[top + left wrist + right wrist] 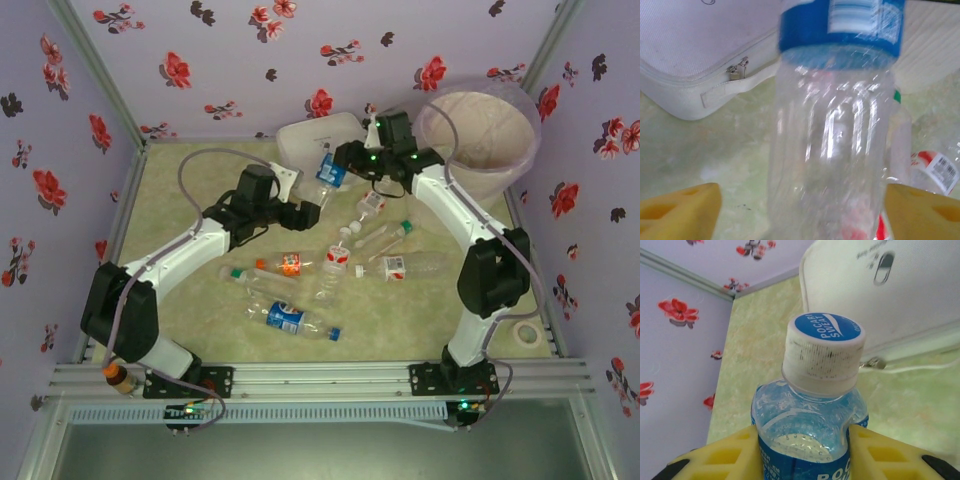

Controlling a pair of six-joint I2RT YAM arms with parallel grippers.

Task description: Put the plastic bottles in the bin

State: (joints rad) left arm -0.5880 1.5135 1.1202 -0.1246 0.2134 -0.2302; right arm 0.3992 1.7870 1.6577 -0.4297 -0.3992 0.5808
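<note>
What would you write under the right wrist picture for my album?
Right gripper pinches a blue-labelled Pocari Sweat bottle, white zip case behind it.

Your left gripper (802, 205) is straddling a blue-labelled bottle (832, 125), jaws apart; a white zip case (695, 60) is lying beyond, leftward.

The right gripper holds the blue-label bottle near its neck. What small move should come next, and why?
Probably draw the left gripper back from the bottle. Its fingers stand open on either side of the bottle's lower part, while the right gripper is shut just below the cap. With the left one clear, the right arm could swing the bottle to the bin.
</note>
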